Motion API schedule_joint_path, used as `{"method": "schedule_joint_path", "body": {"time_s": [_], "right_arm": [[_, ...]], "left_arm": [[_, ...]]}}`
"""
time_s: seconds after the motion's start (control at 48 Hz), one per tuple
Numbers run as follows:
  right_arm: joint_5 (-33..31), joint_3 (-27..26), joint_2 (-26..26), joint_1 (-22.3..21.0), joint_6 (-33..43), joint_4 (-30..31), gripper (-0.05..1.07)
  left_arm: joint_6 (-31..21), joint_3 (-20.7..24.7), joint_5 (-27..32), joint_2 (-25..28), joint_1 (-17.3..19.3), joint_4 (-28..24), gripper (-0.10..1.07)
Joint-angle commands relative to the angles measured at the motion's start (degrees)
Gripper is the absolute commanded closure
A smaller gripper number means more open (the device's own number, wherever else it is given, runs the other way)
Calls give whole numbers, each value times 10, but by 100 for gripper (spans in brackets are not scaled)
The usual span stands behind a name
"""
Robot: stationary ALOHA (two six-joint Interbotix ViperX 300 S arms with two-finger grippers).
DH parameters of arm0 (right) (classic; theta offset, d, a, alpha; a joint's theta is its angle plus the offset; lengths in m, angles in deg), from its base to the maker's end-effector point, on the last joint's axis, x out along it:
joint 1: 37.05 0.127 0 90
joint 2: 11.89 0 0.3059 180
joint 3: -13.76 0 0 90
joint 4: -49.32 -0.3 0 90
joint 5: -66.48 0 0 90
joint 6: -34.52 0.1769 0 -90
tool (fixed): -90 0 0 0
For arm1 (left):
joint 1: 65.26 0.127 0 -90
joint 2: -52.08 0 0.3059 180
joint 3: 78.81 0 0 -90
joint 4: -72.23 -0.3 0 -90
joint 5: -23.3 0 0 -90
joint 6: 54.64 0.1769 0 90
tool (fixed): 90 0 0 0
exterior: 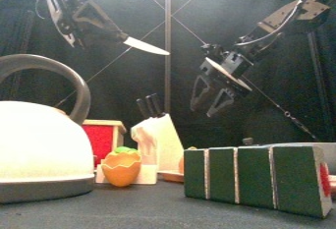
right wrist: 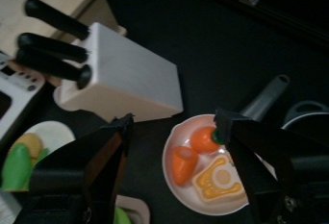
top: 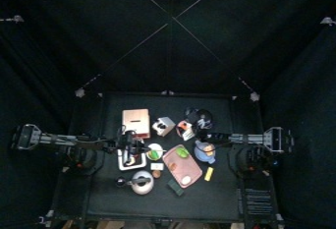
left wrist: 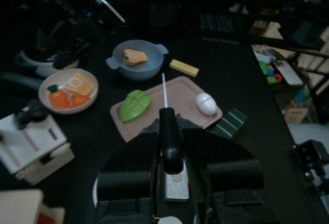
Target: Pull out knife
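Note:
My left gripper [left wrist: 167, 161] is shut on the black handle of a knife [left wrist: 164, 93] and holds it high in the air, clear of the block. In the front view the gripper [exterior: 82, 19] is at the upper left and the knife's blade [exterior: 147, 45] points right and slightly down. The white knife block [exterior: 159, 141] stands on the table below, with other black handles [exterior: 148, 105] still in it. It also shows in the right wrist view [right wrist: 126, 76]. My right gripper [right wrist: 174, 122] [exterior: 217, 93] is open and empty and hangs above and right of the block.
A large kettle [exterior: 33, 144] stands front left. Green-skinned melon slices [exterior: 262, 177] stand front right. A pink cutting board [left wrist: 167, 112] holds a green leaf and a white egg. A plate of orange food [right wrist: 206, 170] and a grey bowl [left wrist: 137, 58] sit nearby.

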Motion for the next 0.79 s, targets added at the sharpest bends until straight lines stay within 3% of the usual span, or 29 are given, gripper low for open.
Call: {"method": "schedule_joint_path", "body": {"time_s": [0.0,0.271,0.771], "right_arm": [[1,-3,35,30,0,-5,5],[1,39,104,116,2,-74,5],[4,71,134,139,4,-139,5]], "left_arm": [[-2,25,-24,29,7,-28,44],[-2,40,-52,53,27,-47,44],[20,-23,-153,29,66,-44,44]]}}
